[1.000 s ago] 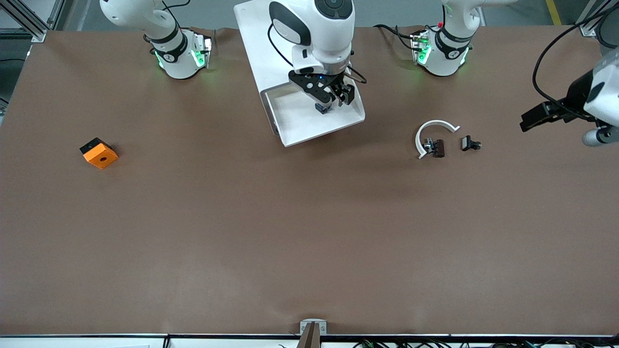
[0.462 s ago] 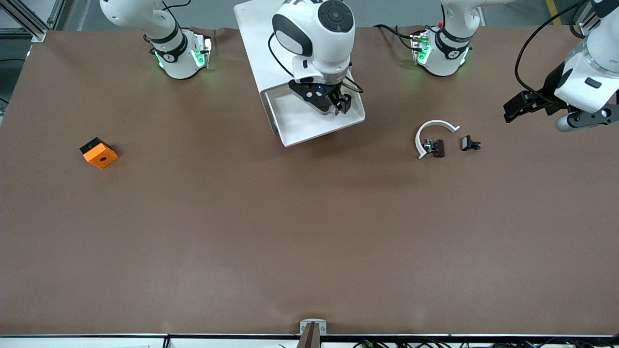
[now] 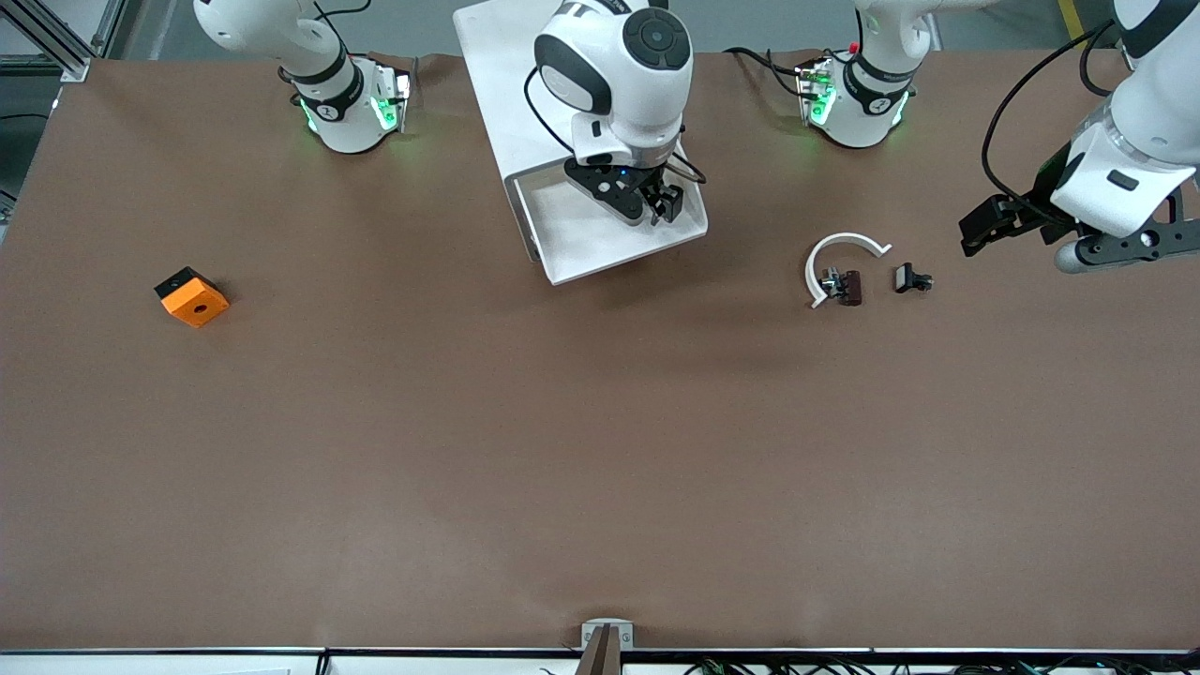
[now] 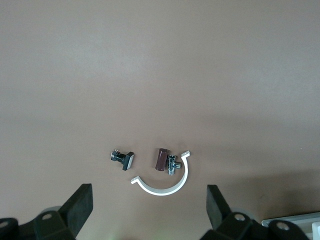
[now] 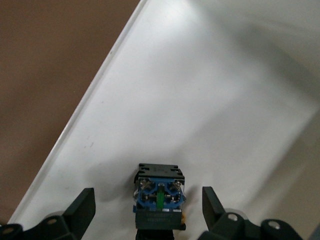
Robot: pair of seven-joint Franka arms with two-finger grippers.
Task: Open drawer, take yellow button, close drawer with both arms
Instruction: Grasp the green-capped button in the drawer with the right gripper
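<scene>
The top drawer is pulled out of the white cabinet toward the front camera. My right gripper is down in it, open. In the right wrist view the button's black-and-blue body stands on the drawer floor between the gripper's spread fingers, which do not touch it. The orange cap is hidden, and in the front view the hand covers the button. My left gripper is open and empty, in the air at the left arm's end of the table; it also shows in the left wrist view.
An orange square block lies toward the right arm's end. A white curved piece, a dark clip and a black clip lie between the drawer and my left gripper. They also show in the left wrist view: curved piece, clips.
My left arm has swung in toward the clips. My right gripper has shifted slightly in the drawer, and the button's blue body is now hidden under it in the front view.
</scene>
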